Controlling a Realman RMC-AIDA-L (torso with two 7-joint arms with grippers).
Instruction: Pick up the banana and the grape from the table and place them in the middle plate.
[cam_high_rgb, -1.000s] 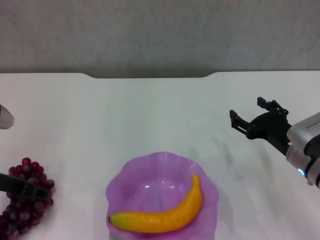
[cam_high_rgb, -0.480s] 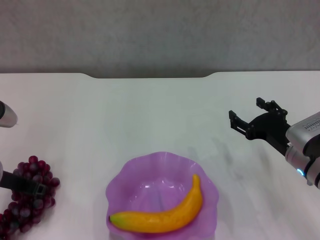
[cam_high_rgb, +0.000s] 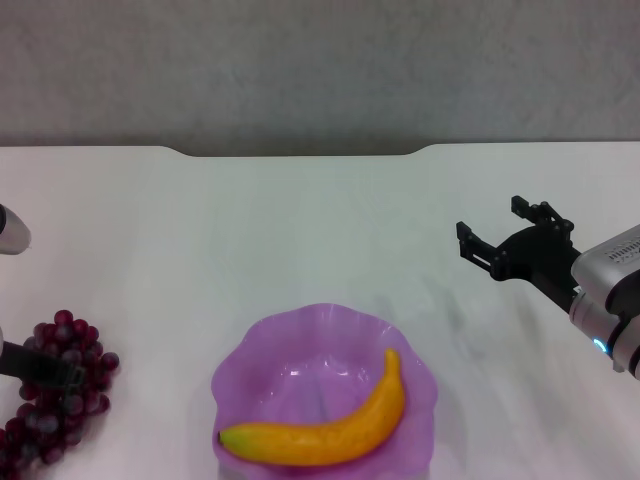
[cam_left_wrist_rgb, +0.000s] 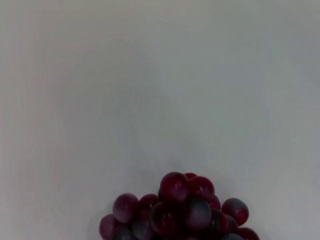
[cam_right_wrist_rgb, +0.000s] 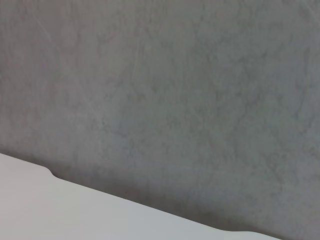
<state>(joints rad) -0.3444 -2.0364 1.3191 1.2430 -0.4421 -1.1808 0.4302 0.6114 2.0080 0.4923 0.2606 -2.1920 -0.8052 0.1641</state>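
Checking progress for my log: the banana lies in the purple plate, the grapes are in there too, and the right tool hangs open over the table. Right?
Not quite. The head view shows the grape on the table, left of the middle plate, at the left tool. The banana does lie in the plate, and the right tool hangs open over the table.

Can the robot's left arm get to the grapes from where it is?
Probably yes: the left gripper is already right at the grape bunch on the white table, with nothing between them.
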